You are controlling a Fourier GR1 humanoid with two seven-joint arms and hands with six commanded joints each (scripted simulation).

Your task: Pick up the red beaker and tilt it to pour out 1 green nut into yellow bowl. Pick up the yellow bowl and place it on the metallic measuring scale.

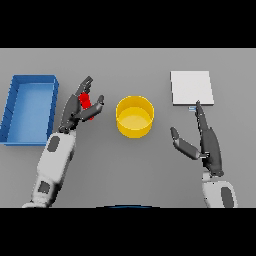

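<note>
So on the grey desk point(100, 165) there's a blue bin point(29, 109) far left, then the left hand point(79, 107) with fingers open beside the red beaker point(85, 100), the yellow bowl point(135, 117) mid-desk, and the right hand point(205, 142), fingers straight and empty, just below the scale point(191, 88).

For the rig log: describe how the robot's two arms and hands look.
Both arms have white, rounded shells with dark grey oval insets and grey joints. The left hand and right hand are dark grey to black, with slim fingers and a thumb. No cables or markings show.
</note>
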